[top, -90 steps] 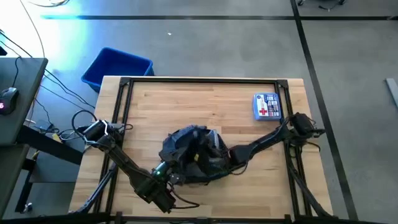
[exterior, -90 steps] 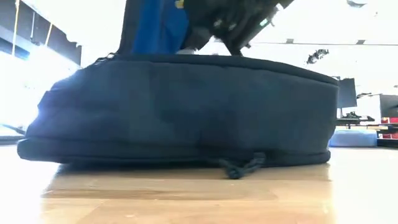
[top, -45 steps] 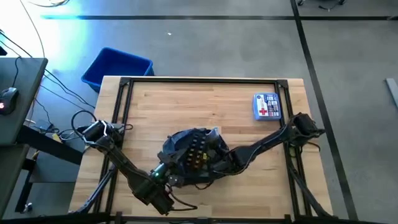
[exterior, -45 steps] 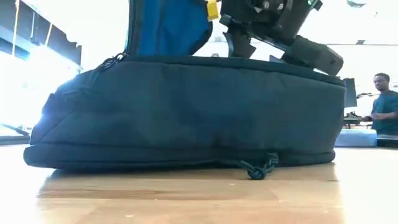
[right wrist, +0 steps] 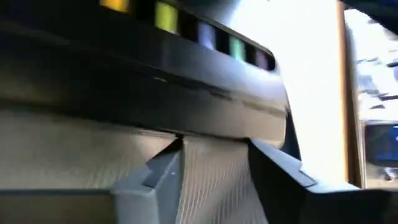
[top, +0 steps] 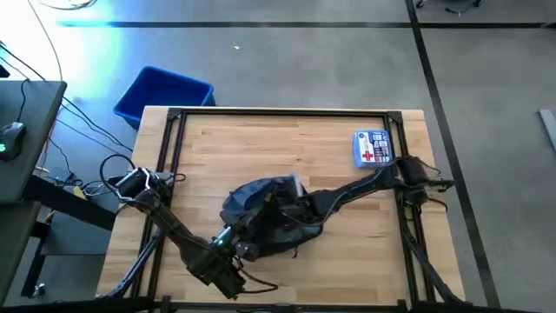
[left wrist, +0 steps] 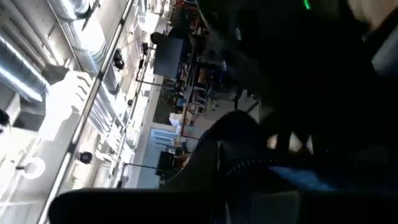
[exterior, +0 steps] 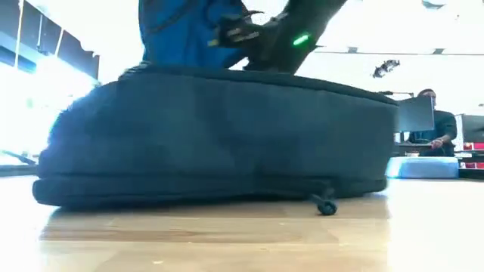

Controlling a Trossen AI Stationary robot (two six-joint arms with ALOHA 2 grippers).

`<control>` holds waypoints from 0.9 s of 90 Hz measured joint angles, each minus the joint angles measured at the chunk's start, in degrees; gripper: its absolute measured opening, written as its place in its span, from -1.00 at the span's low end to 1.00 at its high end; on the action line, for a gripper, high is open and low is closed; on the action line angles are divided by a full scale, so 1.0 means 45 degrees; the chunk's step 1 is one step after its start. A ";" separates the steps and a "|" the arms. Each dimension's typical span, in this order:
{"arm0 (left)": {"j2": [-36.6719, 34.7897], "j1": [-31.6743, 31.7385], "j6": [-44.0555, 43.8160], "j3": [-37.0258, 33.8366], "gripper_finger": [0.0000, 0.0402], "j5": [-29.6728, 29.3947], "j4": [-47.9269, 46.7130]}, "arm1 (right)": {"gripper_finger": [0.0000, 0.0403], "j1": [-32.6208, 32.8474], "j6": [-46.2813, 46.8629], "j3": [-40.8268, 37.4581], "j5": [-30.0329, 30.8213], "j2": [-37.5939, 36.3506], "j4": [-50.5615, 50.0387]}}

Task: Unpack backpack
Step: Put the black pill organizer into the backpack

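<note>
The dark navy backpack (top: 261, 217) lies flat on the middle of the wooden table (top: 261, 143); its long side (exterior: 219, 136) fills the low view. Its blue-lined flap (exterior: 185, 30) stands up from the open top. My left gripper (top: 246, 246) is shut at the backpack's near left edge. My right gripper (right wrist: 214, 180) reaches into the opening (top: 285, 209) from the right. In front of it lies a flat dark case with a row of coloured caps (right wrist: 186, 28). My left gripper is shut on dark backpack fabric beside a zip line (left wrist: 249, 165), close to blue lining; the fingers themselves are lost in the dark, so the exact part cannot be told. My right gripper has a pale ribbed surface (right wrist: 214, 168) between its two fingers (right wrist: 149, 180), inside the backpack. The fingers reach in slanting down from the table's right. What this surface belongs to cannot be told.
A white and blue pouch with a red cross (top: 373, 148) lies at the table's far right. A bright blue bin (top: 163, 94) stands on the floor off the far left corner. A person (exterior: 435, 125) shows in the room beyond.
My right gripper has gone toward the table's left and down, deeper into the backpack's opening, and its arm now covers the yellow-dotted item that showed there half a second ago. The backpack has shifted a little on the table. The flap stays up.
</note>
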 joint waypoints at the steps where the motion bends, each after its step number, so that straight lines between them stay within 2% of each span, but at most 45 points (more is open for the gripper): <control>1: 0.0000 0.0008 0.0002 0.0000 -1.00 0.0016 0.0028 | -0.26 -0.0028 -0.0057 0.0000 0.0101 0.0101 0.0315; 9: 0.0000 0.0092 0.0154 0.0000 -1.00 0.0155 0.0233 | -0.39 -0.0083 -0.0259 -0.0049 0.0721 0.0430 0.1912; 18: 0.0000 0.0014 0.0194 0.0000 -1.00 0.0254 0.0209 | -0.50 -0.0053 -0.0059 0.0000 0.0470 0.0299 0.2824; 29: 0.0000 -0.0091 0.0199 0.0000 -1.00 0.0278 0.0217 | -0.57 0.0158 0.0182 0.0000 0.0402 0.0247 0.2025; 45: 0.0000 -0.0297 0.0196 0.0000 -1.00 0.0266 0.0231 | -0.59 0.0450 0.0910 0.0103 0.1204 -0.0007 0.0182; 56: 0.0000 -0.0360 0.0018 0.0000 -1.00 0.0264 0.0233 | -0.59 0.0010 0.2369 -0.0125 0.0198 0.0005 0.0029; 69: 0.0000 -0.0220 -0.0509 0.0000 -1.00 0.0323 0.0233 | -0.60 -0.0164 0.2642 -0.0407 -0.1389 0.0386 0.3464; 75: 0.0000 -0.0103 -0.0535 -0.0005 -1.00 0.0341 0.0238 | -0.63 -0.0236 0.2657 -0.0404 -0.2588 0.0730 0.5224; 81: 0.0000 -0.0043 -0.0465 -0.0005 -1.00 0.0383 0.0228 | -0.67 -0.0333 0.2648 -0.0396 -0.3406 0.0906 0.5691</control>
